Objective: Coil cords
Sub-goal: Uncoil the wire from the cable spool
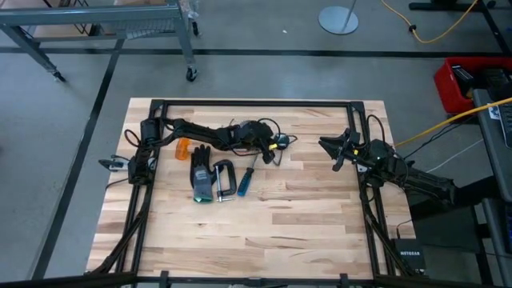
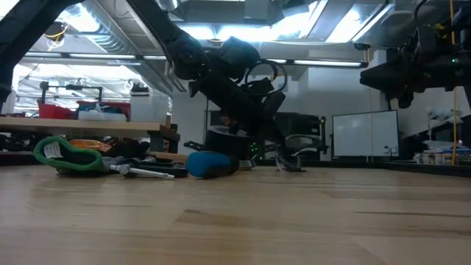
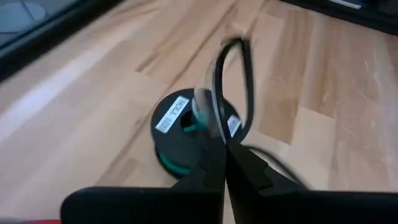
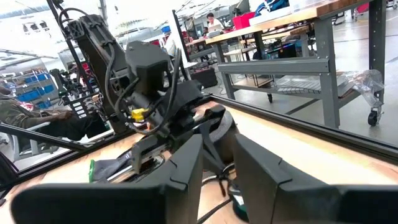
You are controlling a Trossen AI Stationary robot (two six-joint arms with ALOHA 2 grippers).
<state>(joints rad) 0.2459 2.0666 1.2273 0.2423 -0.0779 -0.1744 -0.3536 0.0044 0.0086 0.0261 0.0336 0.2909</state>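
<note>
My left gripper (image 1: 274,145) reaches out to the table's far middle and is shut on a thin black cord (image 3: 247,74) that loops out beyond its fingertips (image 3: 225,163). Just past the fingertips a black round reel (image 3: 177,127) with white labels and a teal-green lower rim rests flat on the wood. More dark cord lies tangled around the gripper (image 1: 270,128). In the low view the gripper (image 2: 283,158) slants down to the table. My right gripper (image 1: 336,149) hovers open at the right side, facing the left arm, its fingers (image 4: 186,168) slightly apart with nothing between them. My left gripper pinches the black cord (image 3: 221,129) between its two shut fingers, right at their free ends. The fingers slant downward, coming from the table's left. The cord curves away from them in a narrow loop, and another strand (image 3: 277,160) trails off to one side over the wood.
To the left of the cords lie a blue-handled screwdriver (image 1: 244,180), a metal clamp (image 1: 224,178), a dark glove with a green cuff (image 1: 201,176) and a small orange item (image 1: 183,146). The near half of the wooden table (image 1: 264,232) is bare boards.
</note>
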